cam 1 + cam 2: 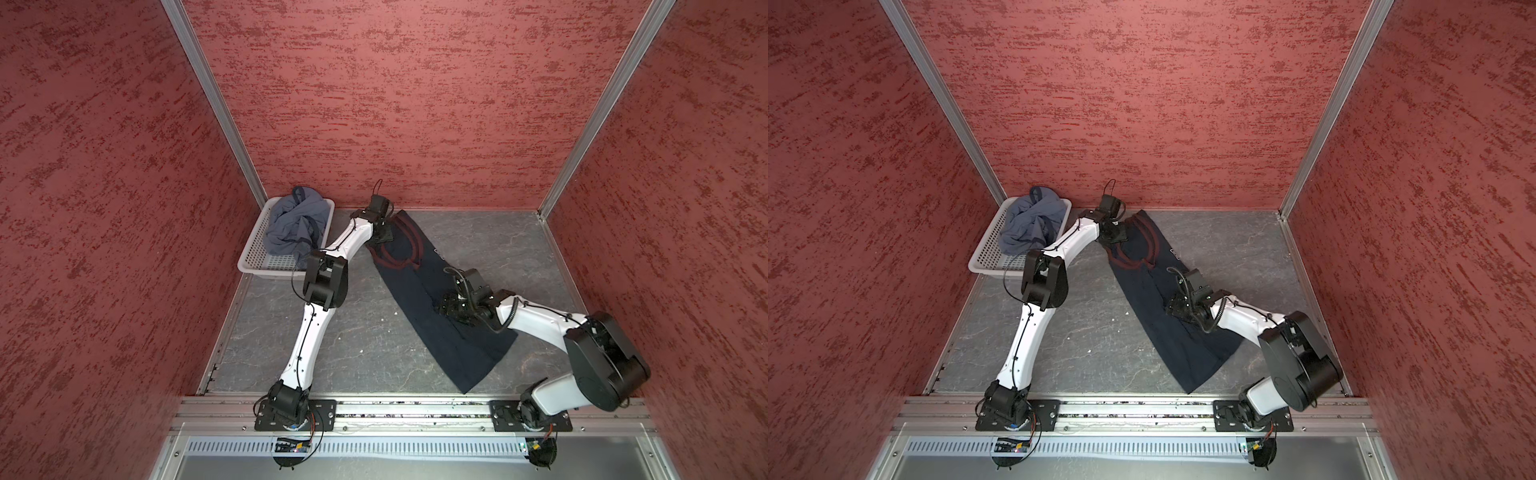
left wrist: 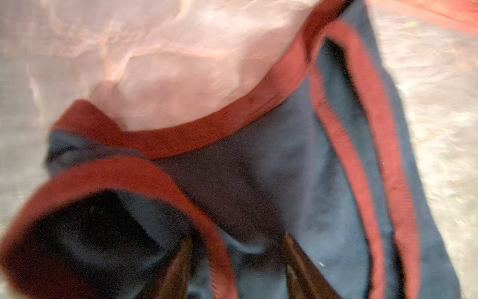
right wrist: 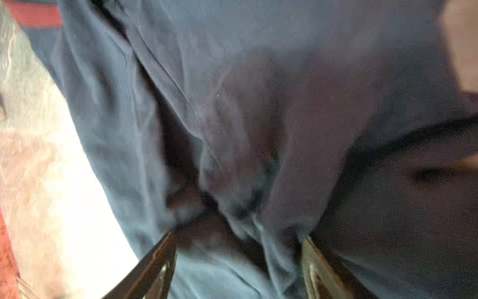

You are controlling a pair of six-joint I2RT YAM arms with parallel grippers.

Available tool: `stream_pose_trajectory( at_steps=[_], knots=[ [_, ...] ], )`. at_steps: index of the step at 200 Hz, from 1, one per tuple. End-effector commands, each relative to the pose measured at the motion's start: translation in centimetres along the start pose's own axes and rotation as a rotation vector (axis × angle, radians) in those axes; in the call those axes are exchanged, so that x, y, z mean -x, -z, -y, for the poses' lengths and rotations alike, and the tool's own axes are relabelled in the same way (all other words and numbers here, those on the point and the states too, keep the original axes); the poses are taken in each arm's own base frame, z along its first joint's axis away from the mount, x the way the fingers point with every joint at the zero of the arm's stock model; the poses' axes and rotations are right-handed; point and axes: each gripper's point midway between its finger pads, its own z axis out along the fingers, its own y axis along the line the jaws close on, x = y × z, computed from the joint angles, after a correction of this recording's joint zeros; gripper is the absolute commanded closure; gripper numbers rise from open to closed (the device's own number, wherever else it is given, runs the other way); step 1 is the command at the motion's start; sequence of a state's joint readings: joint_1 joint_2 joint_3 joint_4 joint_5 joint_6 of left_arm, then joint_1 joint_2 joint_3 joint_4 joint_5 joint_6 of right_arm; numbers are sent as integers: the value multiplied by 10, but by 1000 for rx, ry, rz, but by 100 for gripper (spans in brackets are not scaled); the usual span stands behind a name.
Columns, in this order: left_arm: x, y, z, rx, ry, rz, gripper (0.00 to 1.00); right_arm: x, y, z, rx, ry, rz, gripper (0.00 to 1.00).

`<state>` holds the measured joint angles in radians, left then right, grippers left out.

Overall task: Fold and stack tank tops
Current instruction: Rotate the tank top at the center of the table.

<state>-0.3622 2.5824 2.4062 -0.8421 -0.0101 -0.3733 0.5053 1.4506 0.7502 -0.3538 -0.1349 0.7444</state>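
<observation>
on the grey table [image 1: 353, 340], in both top views, the navy tank top [image 1: 419, 299] lies flat as a long strip. its straps are at 12 o'clock near the back wall and its hem at 5 o'clock close to the front rail. the left gripper [image 1: 384, 235] sits low on the strap end, at the 11 o'clock edge of the cloth. the right gripper [image 1: 442, 307] is down on the middle of the strip, towards its 3 o'clock side. the grey tank top [image 1: 295, 224] is crumpled in the white basket [image 1: 249, 259] in the 10 o'clock corner, well apart from the navy one. from up here i cannot tell how either gripper's jaws stand.

in the left wrist view, which is blurred, the left gripper [image 2: 238, 238] has its fingers [image 2: 181, 261] parted a fair way. the tips are on or just over the navy tank top [image 2: 258, 168], with nothing pinched between them. the maroon trim [image 2: 207, 134] curves along the openings of the top, with bare table [image 2: 155, 64] beyond.

in the right wrist view, the right gripper [image 3: 238, 238] is spread wide. a soft ridge of the navy tank top [image 3: 258, 77] rises between the fingers [image 3: 155, 259] but is not squeezed by them. the table [image 3: 51, 168] shows just beside the cloth's edge
</observation>
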Motion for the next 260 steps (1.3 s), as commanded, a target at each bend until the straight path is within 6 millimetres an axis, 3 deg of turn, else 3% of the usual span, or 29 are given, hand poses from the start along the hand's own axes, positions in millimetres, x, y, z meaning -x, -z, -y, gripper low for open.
stream_pose_trajectory(
  at_steps=[1, 21, 45, 70, 86, 121, 161, 209, 234, 260],
  knots=[
    [17, 54, 22, -2, -45, 44, 32, 28, 36, 18, -146, 8, 111, 20],
    [9, 93, 31, 40, -50, 55, 26, 46, 47, 39, -231, 17, 145, 20],
    [-37, 116, 43, 27, -20, -16, 26, 49, 47, 44, -233, 21, 143, 20],
    [-104, 113, 57, -61, 22, -101, 29, 39, 43, 59, -290, 6, 118, 20],
    [-135, 106, 64, -80, 24, -148, 32, 29, 39, 73, -325, -9, 101, 20],
    [-174, 75, 76, -88, -1, -231, 38, -5, 19, 90, -317, -43, 16, 21],
    [-180, 42, 78, -75, -41, -251, 41, -46, 4, 84, -236, -73, -71, 22],
    [-157, 11, 68, -52, -114, -244, 42, -98, 0, 39, -100, -74, -166, 23],
    [-139, 25, 78, -71, -179, -202, 41, -119, 4, 10, -36, -39, -192, 23],
    [-118, 56, 85, -79, -204, -160, 38, -113, 14, -3, -23, -20, -153, 23]
  ],
)
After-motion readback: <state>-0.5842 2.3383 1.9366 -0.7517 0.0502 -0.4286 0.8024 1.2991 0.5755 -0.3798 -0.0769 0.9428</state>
